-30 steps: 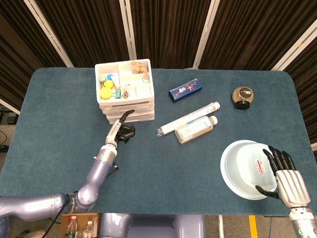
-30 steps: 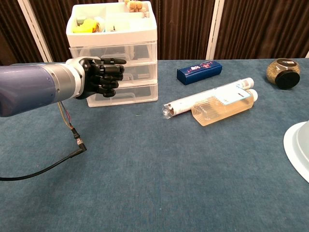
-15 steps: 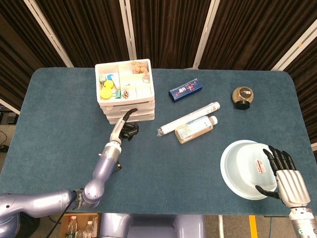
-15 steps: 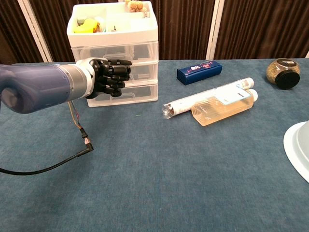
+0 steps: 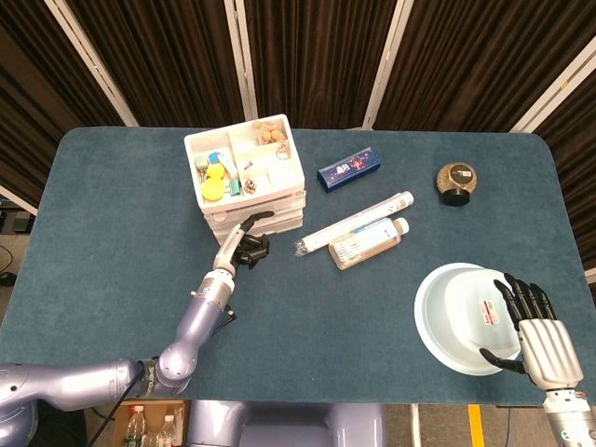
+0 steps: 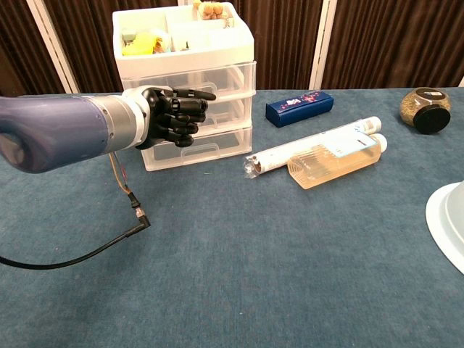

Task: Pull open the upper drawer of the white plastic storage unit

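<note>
The bench [image 5: 112, 233] is covered in blue-grey cloth and carries everything in sight. At its far left stands the white plastic storage unit [image 5: 253, 186], a stack of clear-fronted drawers topped by an open tray of small items; from the head view it sits turned at a slight angle to the bench edge. Its upper drawer [image 6: 217, 77] sits flush with the drawers under it in the chest view.

At the near right lies a pale round basin [image 5: 463, 318]. The right hand [image 5: 538, 341] hovers at the basin's right rim, fingers extended and apart, holding nothing.

The left hand [image 6: 174, 116] is against the front of the unit, at the level of the upper and middle drawers, fingers curled in and one stretched toward the right. Whether it has hold of a drawer front, I cannot tell.

Mid-bench, a long white tube [image 5: 356, 222] and a flat amber bottle [image 5: 370, 243] lie side by side, touching. Beyond them sit a dark blue box [image 5: 349, 168] and, further right, a small round jar [image 5: 457, 182].
</note>
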Controlling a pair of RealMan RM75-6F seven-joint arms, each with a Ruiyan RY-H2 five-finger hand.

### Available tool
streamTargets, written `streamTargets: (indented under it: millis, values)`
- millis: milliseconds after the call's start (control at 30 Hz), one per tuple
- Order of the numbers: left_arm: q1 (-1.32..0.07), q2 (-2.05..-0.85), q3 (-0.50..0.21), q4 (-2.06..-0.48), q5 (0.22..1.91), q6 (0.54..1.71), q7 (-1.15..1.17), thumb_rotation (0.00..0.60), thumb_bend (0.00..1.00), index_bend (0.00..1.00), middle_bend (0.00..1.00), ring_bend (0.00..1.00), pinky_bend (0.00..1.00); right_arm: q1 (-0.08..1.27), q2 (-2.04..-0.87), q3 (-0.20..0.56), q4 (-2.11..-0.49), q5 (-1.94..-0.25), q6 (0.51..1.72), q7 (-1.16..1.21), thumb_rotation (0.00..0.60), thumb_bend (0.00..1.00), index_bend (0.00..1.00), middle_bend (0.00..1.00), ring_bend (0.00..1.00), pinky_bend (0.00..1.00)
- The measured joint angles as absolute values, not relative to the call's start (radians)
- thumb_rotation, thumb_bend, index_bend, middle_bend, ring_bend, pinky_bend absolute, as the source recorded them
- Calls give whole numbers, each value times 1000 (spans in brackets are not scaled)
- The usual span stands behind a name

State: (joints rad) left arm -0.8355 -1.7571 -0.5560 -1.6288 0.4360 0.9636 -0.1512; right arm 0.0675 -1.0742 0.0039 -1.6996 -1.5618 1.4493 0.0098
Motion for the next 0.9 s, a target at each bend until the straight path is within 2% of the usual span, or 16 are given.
streamTargets:
  millis: [633, 900]
  values:
    - [-743, -1701, -473, -1746, 555, 963, -179, 600, 714, 218, 993, 926, 867, 68, -1077, 5, -1699, -1558, 1448, 2, 600, 147, 0, 0, 0, 0]
    - [-754, -1664, -403, -1764, 715, 1051, 2, 600, 715, 222, 1000, 933, 872, 68, -1078, 5, -1698, -1559, 1448, 1, 600, 147, 0, 0, 0, 0]
